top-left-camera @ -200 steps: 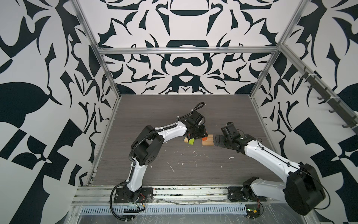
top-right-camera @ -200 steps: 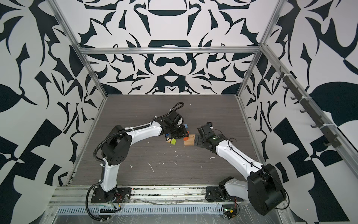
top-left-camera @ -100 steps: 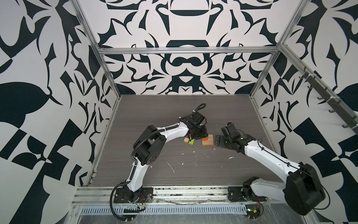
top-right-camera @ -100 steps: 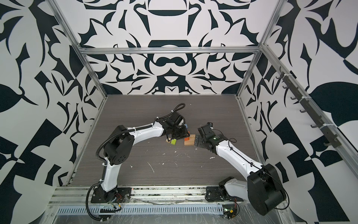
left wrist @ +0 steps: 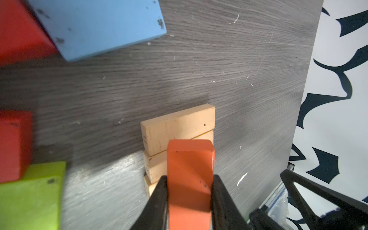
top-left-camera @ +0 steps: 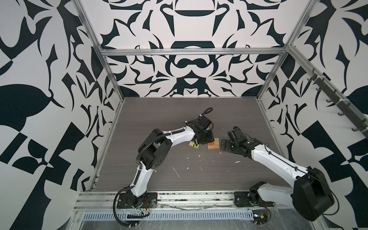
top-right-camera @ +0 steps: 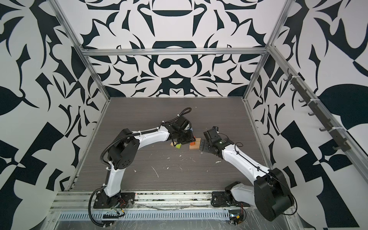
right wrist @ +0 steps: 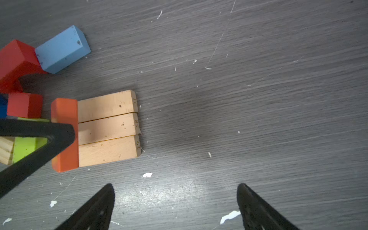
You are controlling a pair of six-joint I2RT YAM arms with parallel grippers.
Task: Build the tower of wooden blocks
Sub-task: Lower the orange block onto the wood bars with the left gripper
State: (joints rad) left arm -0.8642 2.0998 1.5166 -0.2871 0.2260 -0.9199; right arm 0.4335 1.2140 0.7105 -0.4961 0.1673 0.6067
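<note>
The wood block tower's base is three tan bars point(right wrist: 107, 127) lying side by side on the table, seen in both top views point(top-left-camera: 214, 146) point(top-right-camera: 195, 147). My left gripper point(left wrist: 189, 181) is shut on an orange bar point(left wrist: 190, 169). It holds the bar crosswise over one end of the tan bars point(left wrist: 179, 127); the right wrist view shows the orange bar point(right wrist: 64, 135) spanning all three. Whether it rests on them I cannot tell. My right gripper point(right wrist: 175, 191) is open and empty, low over the table just right of the base point(top-left-camera: 223, 146).
Loose blocks lie in a cluster left of the base: a light blue bar point(right wrist: 61, 49), a red bar point(right wrist: 16, 61), a red cube point(right wrist: 24, 105), a lime green block point(right wrist: 27, 145), a dark blue block point(right wrist: 3, 107) and a tan block point(top-left-camera: 191, 143). White flecks dot the dark table.
My left gripper has edged a little toward the tan base, still holding the orange bar. The right arm has stayed where it was.
</note>
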